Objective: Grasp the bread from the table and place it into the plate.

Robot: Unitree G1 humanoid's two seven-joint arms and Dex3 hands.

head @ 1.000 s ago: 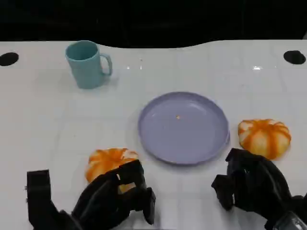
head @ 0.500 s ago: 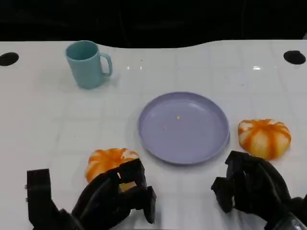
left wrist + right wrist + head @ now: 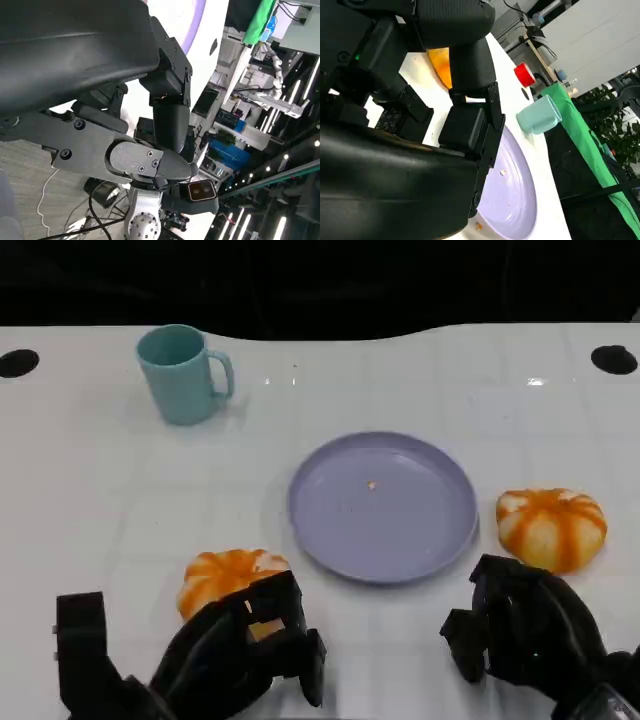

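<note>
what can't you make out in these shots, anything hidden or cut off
- Near side of the left orange-and-white pumpkin-shaped bread: head view, hidden behind the black left hand, so contact cannot be judged.
- Right hand: head view, cut off by the lower edge; its grip state is unclear.
- Round lilac plate: right wrist view, partly blocked by that hand's fingers.
- Inside of the teal ceramic mug: head view, the angle hides its bottom.

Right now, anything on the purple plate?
No bread on the round purple plate, just a few small crumbs near its centre. Both orange-striped bread rolls sit on the white table: one left, one right.
</note>
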